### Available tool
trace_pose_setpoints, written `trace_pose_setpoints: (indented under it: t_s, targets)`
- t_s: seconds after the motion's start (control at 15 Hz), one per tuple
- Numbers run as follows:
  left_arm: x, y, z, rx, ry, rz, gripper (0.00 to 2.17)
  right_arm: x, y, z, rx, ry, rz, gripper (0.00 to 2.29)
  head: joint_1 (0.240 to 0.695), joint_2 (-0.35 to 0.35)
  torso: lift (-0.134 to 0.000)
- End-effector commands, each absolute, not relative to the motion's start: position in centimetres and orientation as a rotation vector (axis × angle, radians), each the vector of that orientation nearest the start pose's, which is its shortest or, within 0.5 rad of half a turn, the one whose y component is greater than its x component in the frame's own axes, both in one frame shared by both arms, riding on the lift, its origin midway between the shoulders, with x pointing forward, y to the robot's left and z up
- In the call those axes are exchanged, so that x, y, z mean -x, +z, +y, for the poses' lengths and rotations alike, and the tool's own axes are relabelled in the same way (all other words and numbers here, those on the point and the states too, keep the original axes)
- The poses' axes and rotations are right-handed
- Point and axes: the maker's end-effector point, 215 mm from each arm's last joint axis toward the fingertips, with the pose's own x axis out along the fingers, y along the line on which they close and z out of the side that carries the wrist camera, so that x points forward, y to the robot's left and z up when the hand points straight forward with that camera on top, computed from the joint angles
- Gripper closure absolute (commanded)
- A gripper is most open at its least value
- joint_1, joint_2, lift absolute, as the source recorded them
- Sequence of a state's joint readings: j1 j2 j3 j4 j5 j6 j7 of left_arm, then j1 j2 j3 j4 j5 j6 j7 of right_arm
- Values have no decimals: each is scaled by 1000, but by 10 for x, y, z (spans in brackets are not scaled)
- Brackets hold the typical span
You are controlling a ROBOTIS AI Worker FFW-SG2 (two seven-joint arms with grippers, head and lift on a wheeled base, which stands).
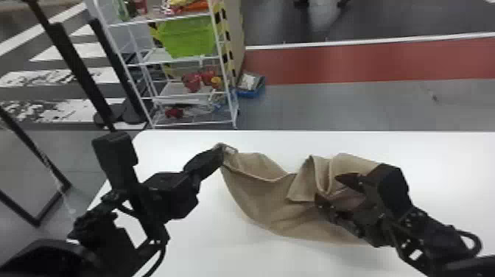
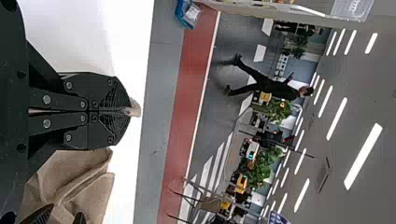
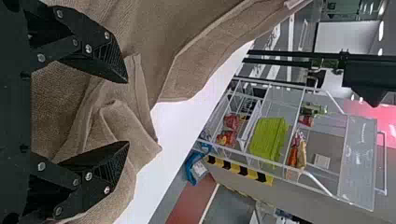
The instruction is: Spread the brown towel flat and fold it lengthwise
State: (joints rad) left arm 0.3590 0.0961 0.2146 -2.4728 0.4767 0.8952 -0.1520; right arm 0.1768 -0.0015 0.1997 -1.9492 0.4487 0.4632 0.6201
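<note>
At eight o'clock, the left arm point(image 1: 171, 191) is boxy and black; at four, the black right arm point(image 1: 429, 230) bears a looped black cable point(image 1: 477, 241). Silver screws point(image 3: 88, 176) dot black, ridged, tapering fingers point(image 3: 100, 161).

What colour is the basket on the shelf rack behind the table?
Bright green basket; it shows best in the head view.

The towel point(image 1: 265, 206) was a plain sandy brown, the table point(image 1: 199, 246) white. Both the left gripper point(image 1: 223, 151) and the right gripper point(image 1: 327, 188) were black. The wire shelf rack point(image 1: 147, 63) was white, its basket point(image 1: 189, 37) lime green. Black and yellow stripes alternated along the hazard tape point(image 3: 240, 170). The floor point(image 1: 350, 107) was grey, its broad band point(image 1: 350, 66) brick red, the line point(image 1: 331, 44) edging that band white, and the bin point(image 1: 250, 93) blue.
</note>
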Motion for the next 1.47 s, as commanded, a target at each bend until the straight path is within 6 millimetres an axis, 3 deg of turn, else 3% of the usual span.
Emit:
trace_pose_setpoints:
  t_s: [0.0,0.27,0.33,0.4,0.6,0.93,1.2,1.4]
  targets:
    - [-448,-277,209,249,-274,310,1865,-490,-407,-63,331,645,363,505,695,190,-123]
    - [-447,-276,207,248,-277,310,1865,-496,-415,-70,312,639,416,505,695,166,-123]
    - [-448,-276,207,248,-277,308,1865,-496,-416,-71,309,637,425,633,695,164,-123]
    - [-448,-276,207,248,-277,308,1865,-496,-419,-73,299,636,448,792,695,161,-123]
    - [-447,-275,206,249,-278,308,1865,-496,-419,-78,279,633,447,1750,695,157,-123]
    - [-448,-275,213,244,-268,305,1865,-507,-380,-117,236,560,327,1835,695,135,-123]
    - [-447,-275,220,243,-262,304,1868,-522,-350,-181,214,450,266,1835,695,95,-123]
    - [-445,-276,230,243,-248,307,1868,-535,-326,-270,145,306,239,1835,695,34,-123]
